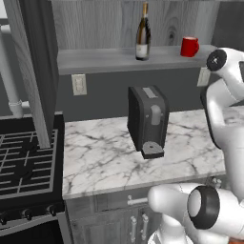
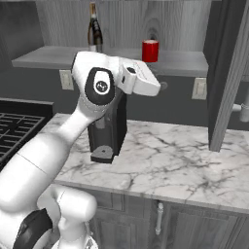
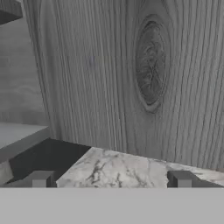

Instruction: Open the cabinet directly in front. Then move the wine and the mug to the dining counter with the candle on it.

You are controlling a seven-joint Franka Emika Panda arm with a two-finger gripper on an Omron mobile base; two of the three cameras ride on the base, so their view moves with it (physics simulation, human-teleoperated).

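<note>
Cabinet [image 1: 33,71]: both doors swung wide; shelf exposed.
Wine bottle [image 1: 143,33]: upright near the middle of the cabinet shelf, long axis vertical.
Mug [image 1: 189,46]: upright on the same shelf, toward its right end, well apart from the bottle.
Tool [image 3: 109,179]: fully open, holding nothing; it faces the wood-grain panel of the open right door, above the marble surface [image 1: 109,157].
Key relation: neither the bottle nor the mug is in the hand view.

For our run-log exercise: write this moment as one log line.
cabinet: doors open | wine: upright on shelf | mug: on shelf, apart from wine | gripper: open, empty, facing a wood-grain panel
</note>
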